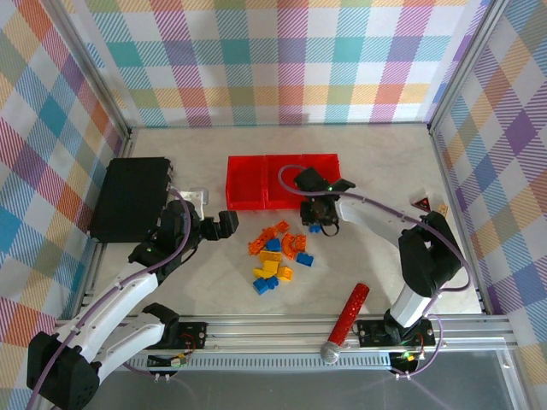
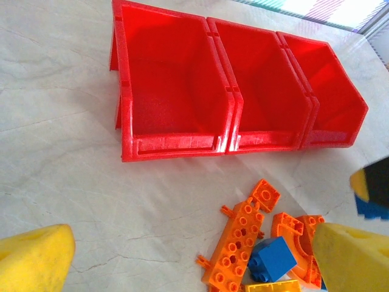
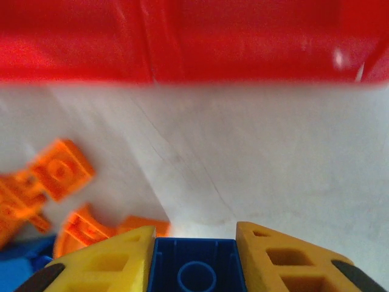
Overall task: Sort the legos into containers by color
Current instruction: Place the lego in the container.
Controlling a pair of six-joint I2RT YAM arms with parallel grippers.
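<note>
Right tool (image 3: 194,243) pinches a blue lego (image 3: 194,274) near the red containers (image 3: 182,42); left tool (image 2: 191,243) stands spread above the bench (image 2: 61,152).

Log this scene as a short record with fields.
bins: three red, joined in a row, no bricks visible inside
loose bricks: orange, yellow and blue, piled on the table in front of the bins
right gripper: shut on a blue brick
left gripper: open, holding nothing
</note>
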